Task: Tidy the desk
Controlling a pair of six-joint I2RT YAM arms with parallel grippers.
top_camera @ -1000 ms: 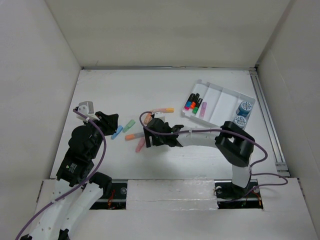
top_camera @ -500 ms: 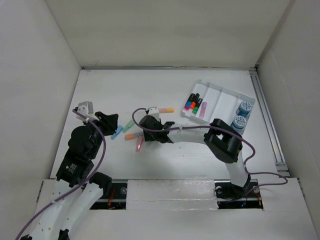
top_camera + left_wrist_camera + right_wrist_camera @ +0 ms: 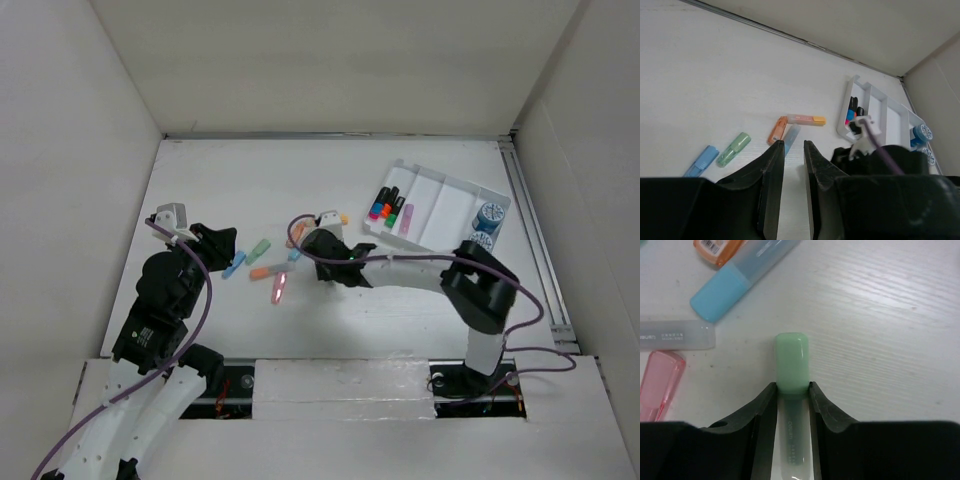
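Note:
The desk (image 3: 220, 180) is a white tabletop with highlighters strewn across its middle. My right gripper (image 3: 792, 385) is shut on a green-capped highlighter (image 3: 792, 360) that it is carrying just above the desk, cap sticking out past the fingertips. From above, the right gripper (image 3: 308, 250) sits among the loose pens and hides the held one. Just beyond it lie a light-blue-capped highlighter (image 3: 735, 282), an orange one (image 3: 715, 249) and a pink one (image 3: 657, 385). My left gripper (image 3: 794, 143) hovers at the left (image 3: 222, 240), jaws slightly apart with nothing between them.
A white compartmented tray (image 3: 450, 180) at the right holds several markers (image 3: 388, 206), with two blue rolls (image 3: 488, 215) at its end. A blue highlighter (image 3: 233, 265), a green one (image 3: 260, 247), an orange one (image 3: 265, 272) and a peach one (image 3: 328, 219) lie loose.
The right gripper's jaws have closed from wide apart onto the green-capped highlighter, and the gripper has shifted up and slightly right. The left arm has not moved.

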